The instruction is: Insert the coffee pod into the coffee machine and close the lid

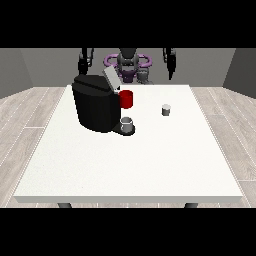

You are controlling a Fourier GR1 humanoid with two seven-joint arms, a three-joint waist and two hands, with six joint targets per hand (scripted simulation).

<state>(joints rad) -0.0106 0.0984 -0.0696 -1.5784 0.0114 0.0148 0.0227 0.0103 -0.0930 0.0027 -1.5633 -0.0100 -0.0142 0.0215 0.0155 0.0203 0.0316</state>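
Note:
A black coffee machine (pixel 96 102) stands on the left part of the white table (pixel 150 160), its grey lid (pixel 110 78) tilted up and open. A small grey cup (pixel 127 124) sits on the machine's base at the front. The grey coffee pod (pixel 166 109) stands on the table to the right of the machine, apart from it. Both hands are raised behind the far edge of the table: the hand at the view's left (pixel 83 64) and the hand at the view's right (pixel 171 66) hang well away from pod and machine, holding nothing.
A red pod holder is fixed to the right side of the machine. The robot's torso (pixel 128 65) is at the far edge. Wooden floor surrounds the table.

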